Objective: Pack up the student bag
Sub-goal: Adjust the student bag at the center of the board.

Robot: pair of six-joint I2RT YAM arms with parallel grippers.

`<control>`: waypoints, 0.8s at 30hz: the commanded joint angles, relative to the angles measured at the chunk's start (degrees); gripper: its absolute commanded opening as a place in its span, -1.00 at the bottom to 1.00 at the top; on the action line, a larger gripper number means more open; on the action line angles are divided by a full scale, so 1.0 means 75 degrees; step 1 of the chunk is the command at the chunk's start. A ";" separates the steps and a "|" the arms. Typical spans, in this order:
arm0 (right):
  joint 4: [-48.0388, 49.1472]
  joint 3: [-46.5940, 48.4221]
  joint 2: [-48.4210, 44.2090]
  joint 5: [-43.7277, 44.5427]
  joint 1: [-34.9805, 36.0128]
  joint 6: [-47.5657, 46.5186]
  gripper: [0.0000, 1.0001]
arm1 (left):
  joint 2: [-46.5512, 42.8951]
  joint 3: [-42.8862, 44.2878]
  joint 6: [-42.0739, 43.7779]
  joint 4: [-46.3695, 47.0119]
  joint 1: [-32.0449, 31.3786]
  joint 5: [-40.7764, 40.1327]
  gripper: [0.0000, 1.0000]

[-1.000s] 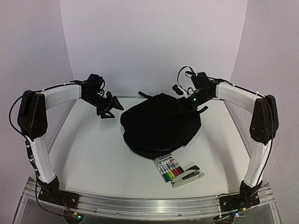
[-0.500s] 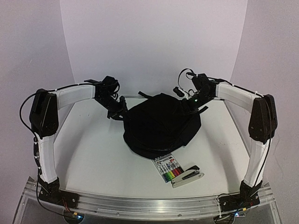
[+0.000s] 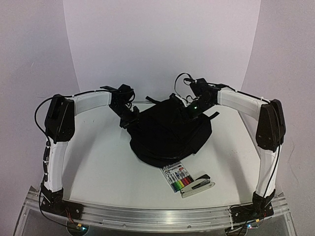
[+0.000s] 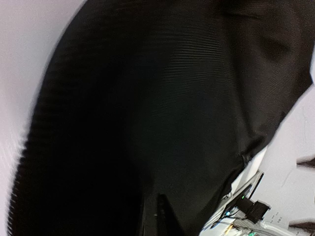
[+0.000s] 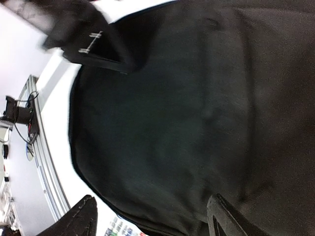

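The big soft black fabric backpack is slumped in the middle of the white surface. A pack of coloured markers and a grey-and-black stapler are parked just beside its near edge. Over the last second the left claw has been swung in from the side and is now pressed against the bag's left rim. Whether fabric is pinched can't be told, since that wrist view is filled with black cloth. The right claw is spread wide over the far right top, with nothing held. Probably the opening is being set up, and nothing is packed yet.
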 commanded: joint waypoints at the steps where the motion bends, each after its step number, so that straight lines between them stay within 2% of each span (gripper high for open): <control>1: 0.0780 0.0080 0.0255 0.0219 0.0651 0.0332 0.39 | 0.0093 0.0193 -0.0151 -0.0631 0.0080 -0.0627 -0.42; 4: 0.1464 0.0029 0.0331 0.0660 0.0972 0.0695 0.29 | -0.0675 -0.0324 -0.0328 0.0374 0.0082 -0.0480 0.02; 6: 0.1995 0.0082 0.0453 0.0836 0.1103 0.1024 0.21 | -0.1443 -0.0828 -0.0488 0.1069 0.0135 -0.0566 0.16; 7: 0.2127 0.0202 0.0598 0.0849 0.1155 0.1264 0.18 | -0.1752 -0.1083 -0.0657 0.1260 0.0195 -0.0676 0.17; 12: 0.2342 0.0919 0.1338 0.0890 0.1553 0.1603 0.17 | -0.3317 -0.3091 -0.1538 0.2138 0.0871 -0.0871 0.15; 15: 0.2507 0.1130 0.1691 0.1085 0.1758 0.1686 0.19 | -0.3781 -0.4196 -0.1996 0.2424 0.1226 -0.0873 0.15; 18: 0.2582 0.1390 0.2139 0.1405 0.1857 0.1775 0.16 | -0.3715 -0.4571 -0.2107 0.2518 0.1322 -0.0749 0.10; 24: 0.2597 0.1631 0.2539 0.2077 0.1886 0.1632 0.00 | -0.2934 -0.4578 -0.2225 0.2792 0.1318 -0.0230 -0.29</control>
